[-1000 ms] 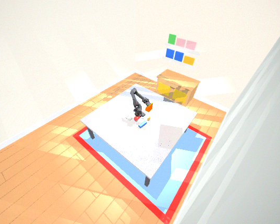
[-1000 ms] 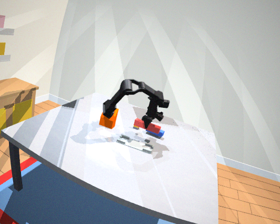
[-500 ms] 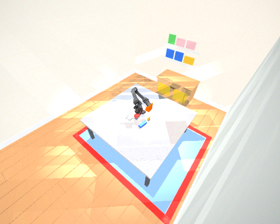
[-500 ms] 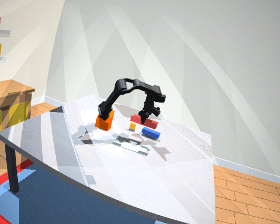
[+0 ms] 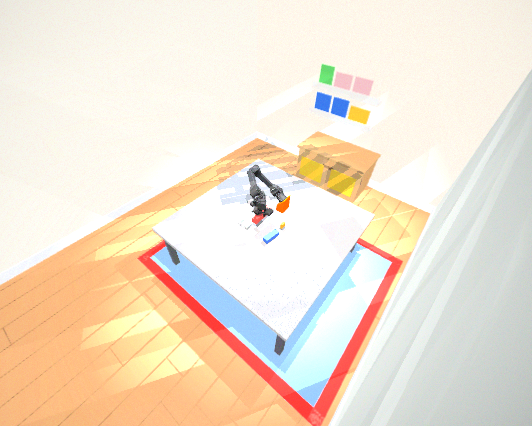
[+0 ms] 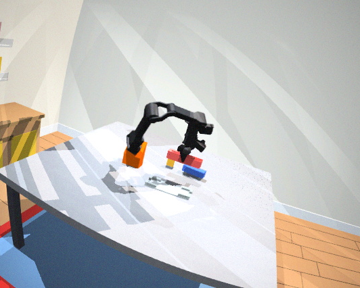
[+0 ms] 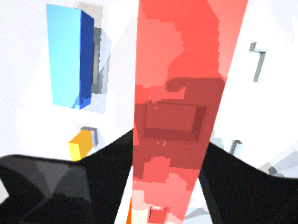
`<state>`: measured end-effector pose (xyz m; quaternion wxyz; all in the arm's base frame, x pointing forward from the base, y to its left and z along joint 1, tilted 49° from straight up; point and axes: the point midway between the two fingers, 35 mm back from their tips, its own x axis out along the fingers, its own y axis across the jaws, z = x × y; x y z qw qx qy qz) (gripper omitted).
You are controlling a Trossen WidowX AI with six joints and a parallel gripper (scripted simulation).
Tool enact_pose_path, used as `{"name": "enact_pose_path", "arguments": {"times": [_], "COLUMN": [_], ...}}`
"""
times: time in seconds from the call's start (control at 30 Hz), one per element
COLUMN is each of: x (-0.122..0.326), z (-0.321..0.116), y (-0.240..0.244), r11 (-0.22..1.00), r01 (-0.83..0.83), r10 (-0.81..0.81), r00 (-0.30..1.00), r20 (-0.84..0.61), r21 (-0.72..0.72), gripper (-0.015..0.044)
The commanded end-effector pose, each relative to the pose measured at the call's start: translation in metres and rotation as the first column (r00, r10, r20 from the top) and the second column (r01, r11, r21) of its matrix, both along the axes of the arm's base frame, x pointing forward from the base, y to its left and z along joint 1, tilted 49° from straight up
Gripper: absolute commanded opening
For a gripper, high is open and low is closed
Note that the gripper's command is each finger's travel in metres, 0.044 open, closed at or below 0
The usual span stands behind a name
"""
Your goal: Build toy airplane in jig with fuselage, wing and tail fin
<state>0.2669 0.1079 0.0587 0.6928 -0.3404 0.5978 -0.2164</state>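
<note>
The red fuselage (image 5: 257,219) (image 6: 195,161) (image 7: 180,45) is held above the table, its socket side facing the wrist camera. My gripper (image 6: 184,157) (image 7: 163,134) is shut on it, one finger on each side, near the larger socket. The pale grey jig (image 6: 168,191) (image 7: 260,67) stands on the table below and to one side of the fuselage, which hides part of it in the wrist view. The blue wing (image 5: 271,236) (image 6: 195,172) (image 7: 70,60) lies apart from the jig. The small yellow tail fin (image 5: 282,226) (image 6: 170,163) (image 7: 80,144) is near the wing.
The arm's orange base (image 5: 283,204) (image 6: 135,156) stands on the white table (image 5: 282,285) (image 6: 225,230). The wing and tail fin lie on the opposite side of the held fuselage from the jig. A wooden cabinet (image 5: 339,147) (image 6: 13,113) stands beyond the table.
</note>
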Motion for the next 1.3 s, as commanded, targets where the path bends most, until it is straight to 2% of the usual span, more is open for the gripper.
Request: {"name": "enact_pose_path", "arguments": {"times": [0.0,1.27], "x": [0.004,0.012], "z": [0.006,0.052], "y": [-0.011,-0.121], "r11": [1.0,0.996], "r01": [-0.015,-0.081], "r10": [0.015,0.077], "r00": [1.0,0.994], "r20": [-0.007,-0.075], "r21": [-0.001,-0.045], "gripper": [0.0,0.0]}}
